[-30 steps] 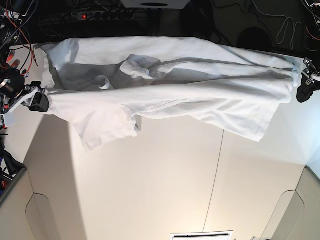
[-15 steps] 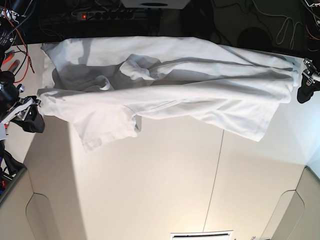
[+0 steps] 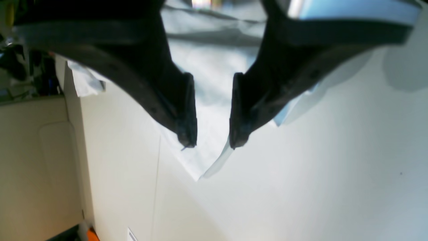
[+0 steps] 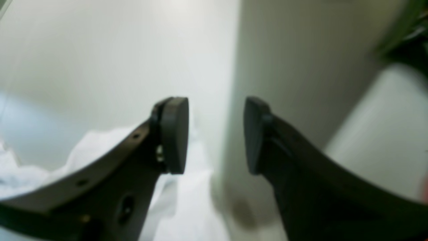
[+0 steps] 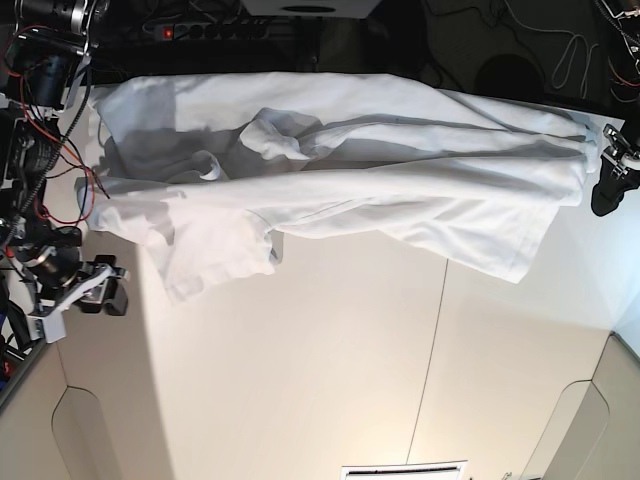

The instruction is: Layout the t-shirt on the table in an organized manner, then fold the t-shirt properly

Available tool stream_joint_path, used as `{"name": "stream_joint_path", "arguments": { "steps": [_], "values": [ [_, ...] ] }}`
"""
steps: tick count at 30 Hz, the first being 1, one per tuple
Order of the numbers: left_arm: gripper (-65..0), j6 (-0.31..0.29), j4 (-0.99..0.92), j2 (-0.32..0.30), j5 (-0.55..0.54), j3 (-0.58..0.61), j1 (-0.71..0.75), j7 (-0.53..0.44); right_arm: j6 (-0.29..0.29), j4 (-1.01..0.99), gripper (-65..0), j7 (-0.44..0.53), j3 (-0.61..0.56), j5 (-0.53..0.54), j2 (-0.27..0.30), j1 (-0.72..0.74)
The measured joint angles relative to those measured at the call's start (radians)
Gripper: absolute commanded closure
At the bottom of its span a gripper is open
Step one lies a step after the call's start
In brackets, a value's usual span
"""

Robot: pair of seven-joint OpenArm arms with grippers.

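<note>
The white t-shirt [image 5: 400, 190] lies stretched sideways along the far part of the table [image 5: 350, 360], its body doubled over lengthwise and one sleeve [image 5: 215, 260] pointing toward the front. My right gripper [image 5: 108, 295] hovers off the shirt's left end near the table's left edge. It is open in the right wrist view [image 4: 215, 134], with nothing between the pads and cloth [image 4: 187, 207] behind it. My left gripper [image 5: 603, 192] sits at the shirt's right end. It is open [image 3: 211, 142] above a hem corner [image 3: 205, 164], gripping nothing.
A thin dark seam [image 5: 432, 340] crosses the tabletop front to back. Cables and a power strip [image 5: 200, 30] lie beyond the far edge. Beige panels [image 5: 90, 440] flank the front corners, and a white vented piece [image 5: 400, 470] sits at the front edge.
My right gripper has opened, let go of the shirt's left edge and pulled back toward the front. The released edge now rests on the table. The left arm has not moved.
</note>
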Motion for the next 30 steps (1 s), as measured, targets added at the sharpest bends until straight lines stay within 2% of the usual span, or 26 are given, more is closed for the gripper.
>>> {"name": "stream_joint_path", "arguments": {
  "steps": [2, 5, 7, 9, 10, 11, 13, 14, 18, 23, 30],
  "values": [
    [-20.7, 0.000, 0.000, 0.000, 0.001, -0.001, 0.001, 0.000, -0.003, -0.148, -27.0, 0.031, -0.062, -0.004, 0.000, 0.038],
    [-20.7, 0.000, 0.000, 0.000, 0.000, -0.001, 0.003, 0.000, -0.004, -0.324, -27.0, 0.141, -0.128, -0.044, -0.009, 0.077],
    [-20.7, 0.000, 0.000, 0.000, 0.001, -0.001, 0.001, 0.000, -0.008, -0.388, -26.9, 0.230, -0.137, -0.115, -0.032, 0.086],
    [-20.7, 0.000, 0.000, 0.000, 0.000, -0.001, 0.000, 0.000, -0.010, -0.413, -25.9, 0.264, -0.137, -0.144, -0.053, 0.092],
    [-20.7, 0.000, 0.000, 0.000, -0.001, -0.001, 0.001, 0.000, -0.010, -0.417, -22.7, 0.268, -0.137, -0.148, -0.066, 0.093],
    [-20.7, 0.000, 0.000, 0.000, -0.001, -0.001, 0.001, 0.000, -0.010, -0.417, -16.5, 0.265, -0.137, -0.149, -0.078, 0.094],
    [-20.7, 0.000, 0.000, 0.000, -0.007, -0.001, 0.000, 0.000, -0.010, -0.418, 0.0, 0.259, -0.137, -0.148, -0.098, 0.093],
    [-20.7, 0.000, 0.000, 0.000, -0.007, -0.001, 0.001, 0.000, -0.009, -0.417, 0.0, 0.264, -0.138, -0.144, -0.106, 0.091],
    [-20.7, 0.000, 0.000, 0.000, -0.006, -0.001, 0.001, 0.000, 0.027, -0.375, 0.0, 0.217, -0.138, -0.112, -0.117, 0.082],
    [-20.7, 0.000, 0.000, 0.000, -0.006, -0.001, 0.001, 0.000, 0.031, -0.174, 0.0, 0.122, -0.139, -0.101, -0.128, 0.056],
    [-20.7, 0.000, 0.000, 0.001, -0.007, 0.000, 0.000, 0.000, 0.030, 0.216, 0.0, -0.107, -0.139, 0.022, -0.128, -0.068]
  ]
}}
